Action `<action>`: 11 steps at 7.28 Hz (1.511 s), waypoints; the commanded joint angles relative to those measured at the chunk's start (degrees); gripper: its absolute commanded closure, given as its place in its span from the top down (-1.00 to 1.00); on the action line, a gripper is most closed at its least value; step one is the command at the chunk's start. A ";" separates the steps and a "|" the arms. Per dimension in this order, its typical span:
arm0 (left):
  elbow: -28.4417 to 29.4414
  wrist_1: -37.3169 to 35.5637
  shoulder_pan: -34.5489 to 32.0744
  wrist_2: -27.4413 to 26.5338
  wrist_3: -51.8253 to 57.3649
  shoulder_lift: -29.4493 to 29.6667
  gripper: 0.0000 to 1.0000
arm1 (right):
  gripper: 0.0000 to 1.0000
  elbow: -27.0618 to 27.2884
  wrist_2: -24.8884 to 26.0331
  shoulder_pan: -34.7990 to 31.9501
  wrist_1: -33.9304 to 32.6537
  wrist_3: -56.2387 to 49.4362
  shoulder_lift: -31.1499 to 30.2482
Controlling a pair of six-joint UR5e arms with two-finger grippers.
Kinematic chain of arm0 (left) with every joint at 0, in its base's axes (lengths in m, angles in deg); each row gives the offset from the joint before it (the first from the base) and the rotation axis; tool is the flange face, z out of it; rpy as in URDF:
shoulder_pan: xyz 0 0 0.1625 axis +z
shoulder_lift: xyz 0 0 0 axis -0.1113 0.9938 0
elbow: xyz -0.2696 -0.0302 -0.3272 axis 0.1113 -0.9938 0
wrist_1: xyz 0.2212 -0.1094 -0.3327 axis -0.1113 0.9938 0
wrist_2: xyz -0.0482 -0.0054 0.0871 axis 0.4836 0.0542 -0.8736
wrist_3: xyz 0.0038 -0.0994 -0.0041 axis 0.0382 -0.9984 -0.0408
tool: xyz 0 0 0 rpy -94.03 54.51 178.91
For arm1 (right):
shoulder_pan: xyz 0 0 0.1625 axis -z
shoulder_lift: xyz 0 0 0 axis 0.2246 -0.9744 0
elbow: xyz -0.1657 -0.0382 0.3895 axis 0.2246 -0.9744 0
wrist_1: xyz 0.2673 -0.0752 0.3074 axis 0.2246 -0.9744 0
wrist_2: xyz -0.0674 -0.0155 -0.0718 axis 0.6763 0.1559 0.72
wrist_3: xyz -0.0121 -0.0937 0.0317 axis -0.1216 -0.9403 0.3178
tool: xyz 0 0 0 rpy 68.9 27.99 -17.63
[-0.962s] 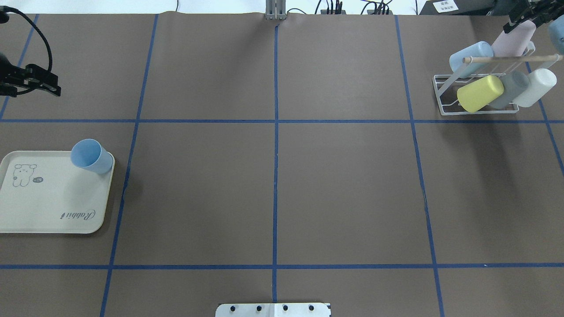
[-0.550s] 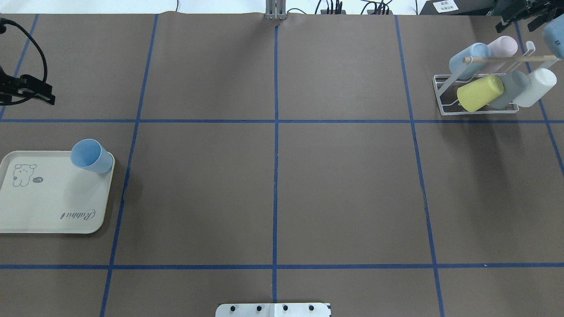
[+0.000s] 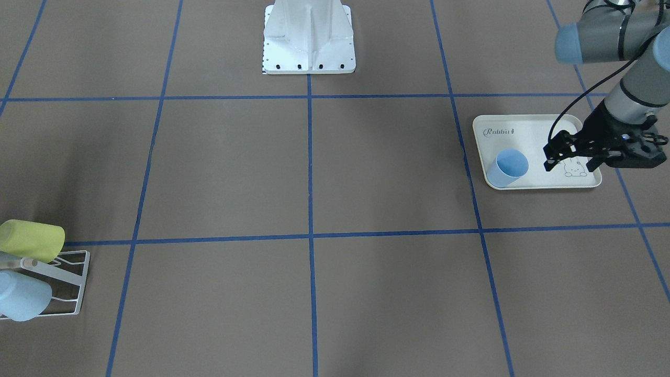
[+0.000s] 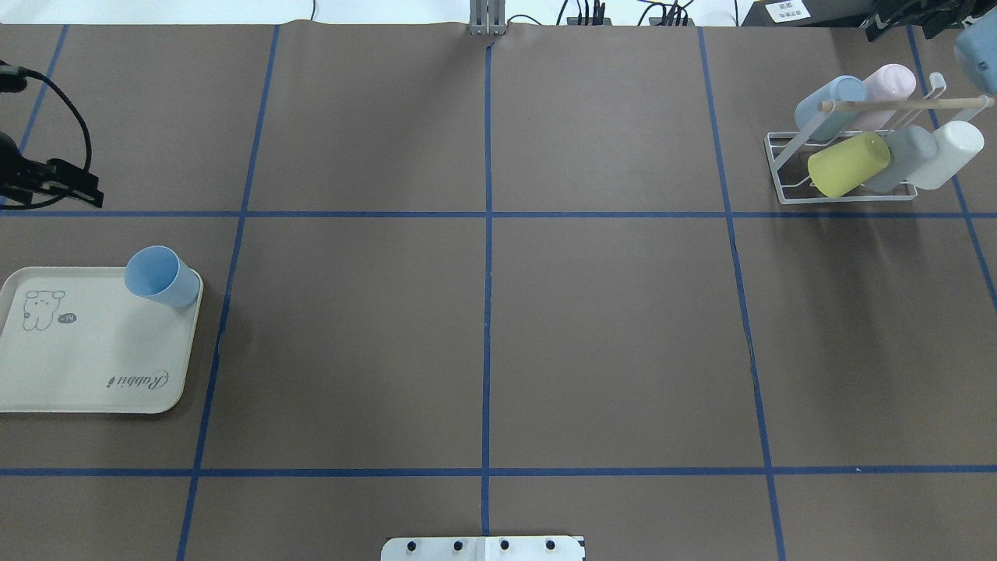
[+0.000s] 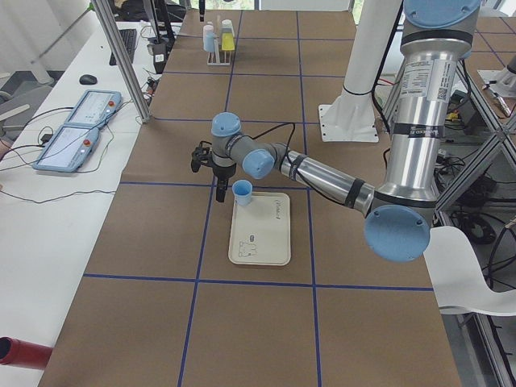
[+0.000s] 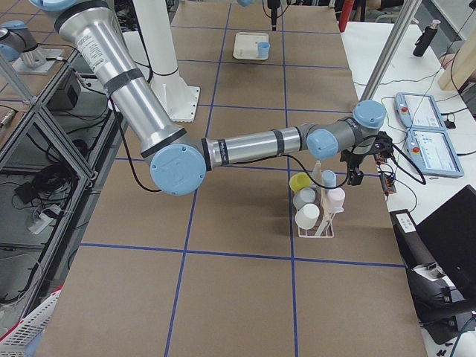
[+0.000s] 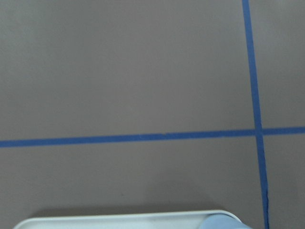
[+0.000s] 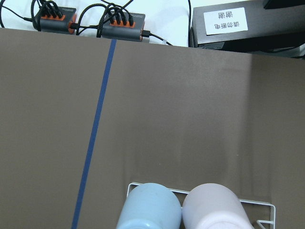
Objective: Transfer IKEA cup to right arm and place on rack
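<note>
A light blue IKEA cup (image 4: 160, 276) stands upright at the far right corner of the cream rabbit-print tray (image 4: 86, 366). My left gripper (image 3: 569, 162) hovers open and empty behind the tray, beside the cup (image 3: 509, 166) and apart from it. The white wire rack (image 4: 783, 167) at the far right holds several cups under its wooden dowel (image 4: 903, 102). My right gripper (image 4: 900, 27) shows only at the top edge, behind the rack, fingers apart and holding nothing. The left wrist view catches just the tray rim (image 7: 119, 220) and part of the cup.
On the rack lie a light blue cup (image 4: 829, 105), a pink cup (image 4: 884, 89), a yellow cup (image 4: 847, 164), a grey cup (image 4: 907, 156) and a white cup (image 4: 946, 152). The robot's base (image 3: 309, 36) stands at the middle of the table's near edge. Brown mat with blue tape lines lies between tray and rack.
My right gripper has drawn back from the pink cup, which now rests on the rack. My left gripper has moved nearer the tray and the blue cup.
</note>
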 commanded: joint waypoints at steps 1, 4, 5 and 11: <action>1.38 0.41 5.85 1.29 -3.14 -0.06 0.87 | 0.98 1.29 -0.42 0.00 -0.01 1.24 -0.14; 3.93 0.50 6.03 1.64 -2.53 -0.06 0.53 | 0.98 2.52 -0.51 0.00 -0.01 1.25 -1.20; 4.63 0.58 6.82 1.73 -2.70 0.03 0.37 | 0.98 2.61 -0.68 0.00 -0.01 1.25 -1.20; -9.01 -12.94 -0.02 10.78 -3.41 2.56 -1.00 | 0.98 20.65 -3.07 4.63 0.60 20.01 -7.93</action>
